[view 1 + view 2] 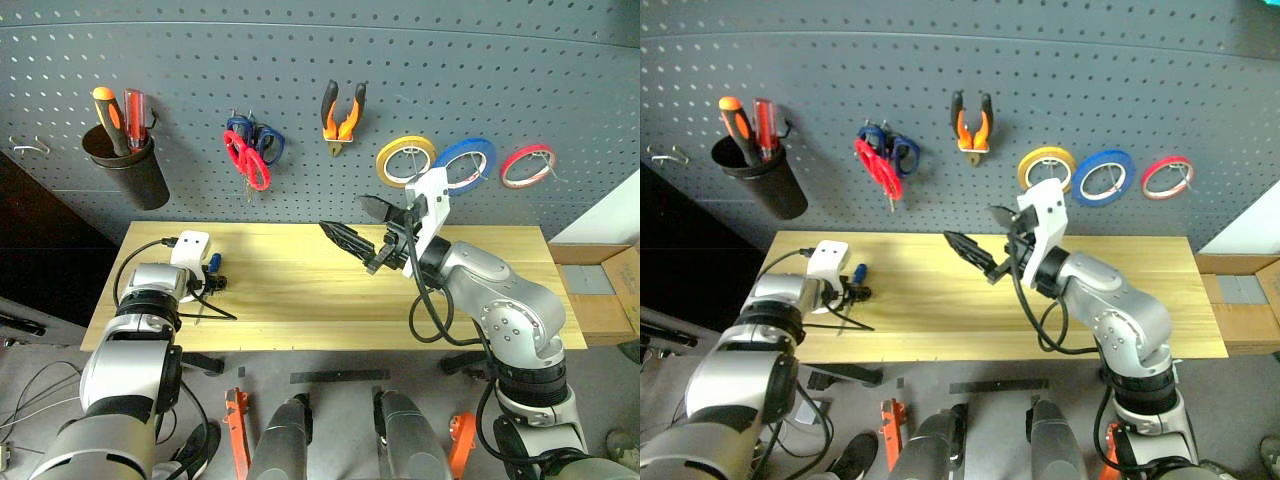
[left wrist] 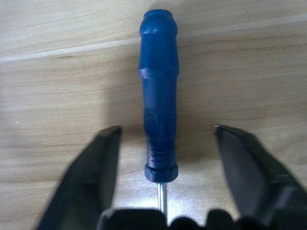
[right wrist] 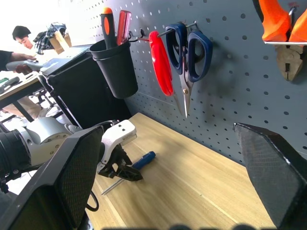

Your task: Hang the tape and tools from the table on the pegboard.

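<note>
Table (image 1: pixel 300 290) of pale wood below grey pegboard (image 1: pixel 300 70).

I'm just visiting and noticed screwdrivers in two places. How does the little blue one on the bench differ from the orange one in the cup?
The blue screwdriver lies flat on the table, between the left tool's open fingers; the orange screwdriver stands handle-up in the black cup on the pegboard. The blue handle looks slimmer; the orange one thicker, with black trim. Both are screwdrivers.

Grey floor (image 1: pixel 330 362) at 6 o'clock, cardboard box (image 1: pixel 600 290) at 3, dark cabinet (image 1: pixel 40 240) at 9, person at side table (image 3: pixel 19 52).
</note>
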`<control>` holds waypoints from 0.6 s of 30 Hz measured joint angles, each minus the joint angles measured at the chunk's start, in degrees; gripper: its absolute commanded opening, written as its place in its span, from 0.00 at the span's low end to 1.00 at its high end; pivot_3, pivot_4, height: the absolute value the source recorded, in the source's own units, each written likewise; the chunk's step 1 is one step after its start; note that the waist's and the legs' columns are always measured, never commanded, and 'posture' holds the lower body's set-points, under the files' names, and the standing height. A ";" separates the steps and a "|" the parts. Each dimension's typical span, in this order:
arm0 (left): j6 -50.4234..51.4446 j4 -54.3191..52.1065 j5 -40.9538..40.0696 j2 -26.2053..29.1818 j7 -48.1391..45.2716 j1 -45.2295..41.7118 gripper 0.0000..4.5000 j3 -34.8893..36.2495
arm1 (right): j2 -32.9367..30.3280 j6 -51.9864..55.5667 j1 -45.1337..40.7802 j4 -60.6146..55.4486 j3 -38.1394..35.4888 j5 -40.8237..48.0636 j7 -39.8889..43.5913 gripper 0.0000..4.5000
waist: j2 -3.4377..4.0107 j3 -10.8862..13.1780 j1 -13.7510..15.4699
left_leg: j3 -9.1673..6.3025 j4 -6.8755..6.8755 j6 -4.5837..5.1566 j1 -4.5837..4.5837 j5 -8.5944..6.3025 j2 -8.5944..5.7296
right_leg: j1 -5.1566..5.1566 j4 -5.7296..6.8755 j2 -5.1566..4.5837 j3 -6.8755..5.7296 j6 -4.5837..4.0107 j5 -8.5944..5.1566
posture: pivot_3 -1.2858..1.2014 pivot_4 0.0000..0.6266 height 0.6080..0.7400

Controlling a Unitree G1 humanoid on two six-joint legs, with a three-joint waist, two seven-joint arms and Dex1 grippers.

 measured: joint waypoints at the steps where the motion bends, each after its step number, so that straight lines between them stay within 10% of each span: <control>1: 0.32 -0.10 -0.02 0.00 -0.01 0.00 0.38 0.01 | -0.02 0.00 -0.01 0.00 0.00 0.08 -0.01 1.00 | 0.00 0.00 -0.03 | 0.00 0.00 0.00 0.00 0.00 0.00 | 0.00 0.00 0.00 0.00 0.00 0.00 | 0.49 0.51 1.00; 5: 1.59 -1.44 -0.40 0.00 -0.03 0.43 0.08 0.32 | -0.12 -0.01 -0.62 0.00 -0.11 0.13 -0.04 1.00 | -0.02 0.09 -0.06 | 0.00 0.00 0.00 0.00 0.00 0.00 | 0.00 -0.01 0.00 0.00 0.00 0.00 | 0.49 0.51 1.00; 13: 7.56 -15.27 -2.54 0.28 -0.13 7.98 0.08 1.90 | -0.65 -0.14 -0.94 0.03 -0.14 0.11 0.28 1.00 | -0.01 0.15 -0.25 | -0.01 -0.07 0.00 0.00 0.00 0.02 | -0.02 -0.05 -0.01 0.04 -0.01 0.00 | 0.48 0.47 1.00; 18: 13.88 -46.68 -6.76 5.49 -6.59 25.72 0.08 1.62 | -2.56 -0.87 -2.20 0.56 -0.18 0.04 2.33 1.00 | -0.09 0.08 -1.37 | 0.11 -0.28 -0.05 -0.12 0.00 0.05 | -0.26 -0.19 -0.26 0.23 -0.11 0.07 | 0.49 0.38 1.00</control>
